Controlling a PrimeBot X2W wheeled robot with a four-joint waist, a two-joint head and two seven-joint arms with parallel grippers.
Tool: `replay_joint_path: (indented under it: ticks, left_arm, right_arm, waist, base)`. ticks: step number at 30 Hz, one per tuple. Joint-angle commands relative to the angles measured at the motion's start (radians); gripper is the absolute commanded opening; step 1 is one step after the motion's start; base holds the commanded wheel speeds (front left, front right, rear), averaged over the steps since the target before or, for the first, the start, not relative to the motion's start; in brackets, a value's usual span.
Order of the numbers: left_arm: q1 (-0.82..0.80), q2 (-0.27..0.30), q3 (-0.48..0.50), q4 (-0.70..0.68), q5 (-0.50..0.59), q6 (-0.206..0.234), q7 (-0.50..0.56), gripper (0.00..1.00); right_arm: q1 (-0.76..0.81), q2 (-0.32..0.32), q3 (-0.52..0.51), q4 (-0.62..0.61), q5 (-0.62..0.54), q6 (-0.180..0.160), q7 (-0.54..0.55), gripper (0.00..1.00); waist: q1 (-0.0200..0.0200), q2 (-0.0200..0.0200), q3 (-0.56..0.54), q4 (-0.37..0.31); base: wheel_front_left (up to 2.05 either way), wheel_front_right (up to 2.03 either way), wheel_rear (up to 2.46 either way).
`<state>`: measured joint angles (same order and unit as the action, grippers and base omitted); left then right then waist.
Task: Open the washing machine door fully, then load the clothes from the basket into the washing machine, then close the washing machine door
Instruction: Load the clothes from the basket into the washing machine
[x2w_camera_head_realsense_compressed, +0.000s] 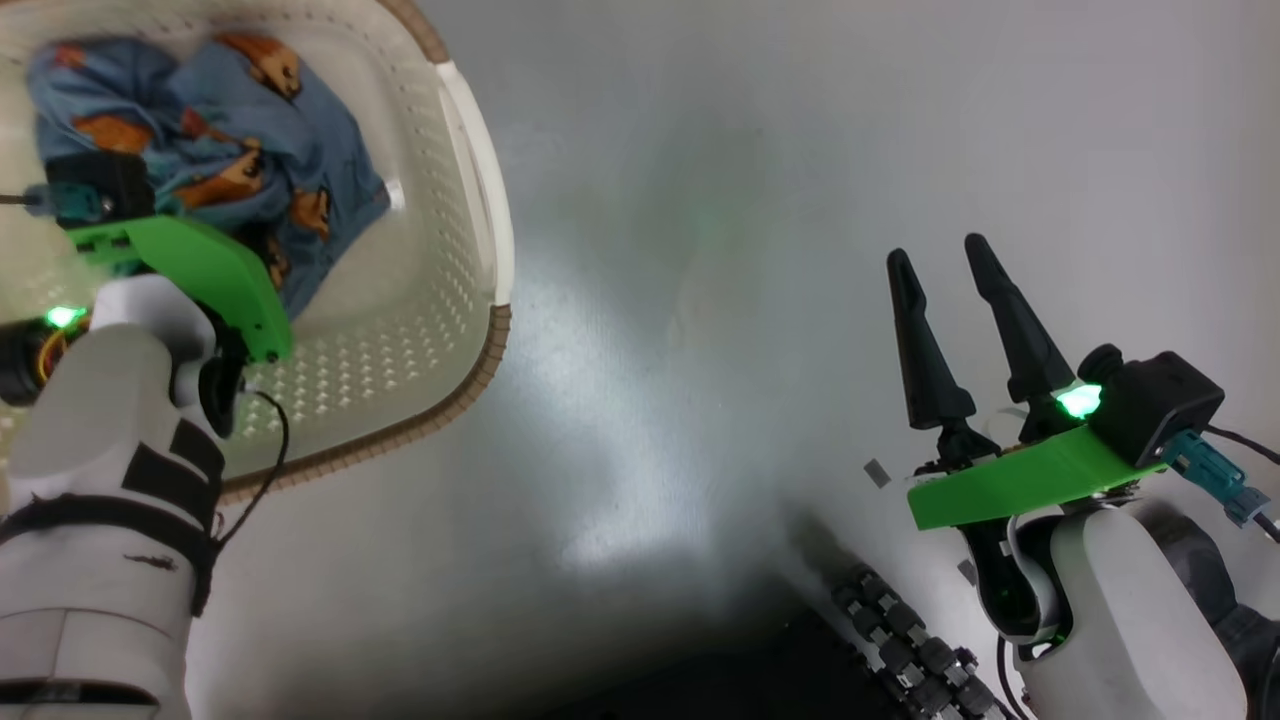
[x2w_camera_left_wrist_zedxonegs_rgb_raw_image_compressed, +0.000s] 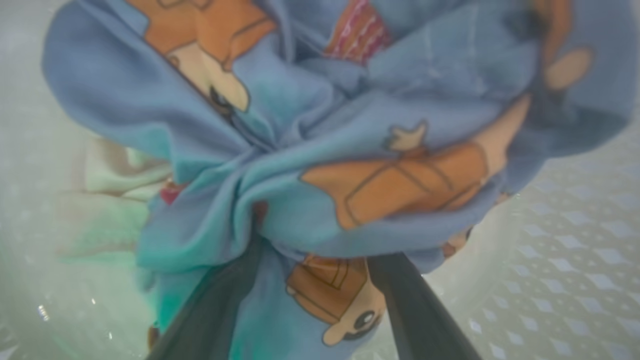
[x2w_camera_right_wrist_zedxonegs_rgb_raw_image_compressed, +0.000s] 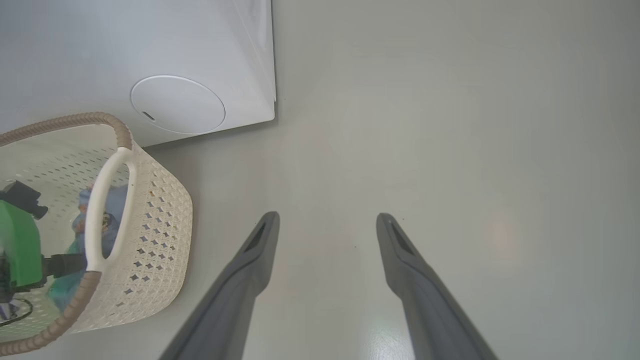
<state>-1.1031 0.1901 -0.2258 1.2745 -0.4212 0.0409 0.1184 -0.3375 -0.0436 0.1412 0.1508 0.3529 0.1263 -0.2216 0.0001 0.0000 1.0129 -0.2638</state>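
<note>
Dark fingers of the left gripper (x2w_camera_left_wrist_zedxonegs_rgb_raw_image_compressed: 316, 252) splay wide astride the light blue, cartoon-printed clothes (x2w_camera_left_wrist_zedxonegs_rgb_raw_image_compressed: 320, 150) — unclenched, seemingly poised to pinch — down in the cream perforated plastic basket (x2w_camera_head_realsense_compressed: 470, 300); the right gripper (x2w_camera_head_realsense_compressed: 937, 252) hangs agape over grey floor (x2w_camera_head_realsense_compressed: 700, 300), out of the way.

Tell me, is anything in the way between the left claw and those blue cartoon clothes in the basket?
Nothing visible stands between them. The left gripper is down inside the basket, its two dark fingers spread apart, with the clothes bunched between them and over their tips. Only the fabric itself hides the fingertips.
</note>
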Motion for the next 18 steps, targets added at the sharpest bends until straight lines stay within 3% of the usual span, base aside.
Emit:
replay_joint_path:
  ticks: [1,3,4,6,7,18]
  left_arm:
    - [0.022,0.028,0.013,0.001,-0.006,0.006,-0.004,1.0]
    - [0.019,0.024,0.009,0.003,-0.005,0.007,-0.011,1.0]
    - [0.018,0.021,0.007,0.004,-0.006,0.005,-0.008,0.73]
    - [0.018,0.019,0.0,0.006,-0.004,0.002,-0.012,0.08]
    - [0.018,0.018,-0.001,0.007,-0.005,0.002,-0.012,0.0]
    - [0.021,0.005,-0.005,0.013,-0.025,-0.016,-0.033,0.0]
  right_arm:
    - [0.022,-0.007,0.025,-0.016,0.0,0.004,-0.01,1.0]
    - [0.021,-0.007,0.029,-0.016,0.001,0.004,-0.01,1.0]
    - [0.019,-0.007,0.029,-0.015,0.001,0.004,-0.011,1.0]
    - [0.016,-0.007,0.031,-0.014,0.001,0.004,-0.011,1.0]
    - [0.015,-0.007,0.031,-0.013,0.001,0.004,-0.011,1.0]
    - [0.003,-0.007,0.02,0.002,-0.008,0.004,-0.002,1.0]
  waist:
    - [-0.0001,0.0,0.051,-0.015]
    - [-0.0001,0.0,0.055,-0.013]
    - [-0.0001,0.0,0.056,-0.013]
    - [-0.0001,0.0,0.056,-0.011]
    - [-0.0001,0.0,0.055,-0.011]
    - [-0.0001,0.0,0.035,0.012]
  base:
    - [0.0,0.0,0.0]
    - [0.0,0.0,0.0]
    - [0.0,0.0,0.0]
    - [0.0,0.0,0.0]
    - [0.0,0.0,0.0]
    - [0.0,0.0,0.0]
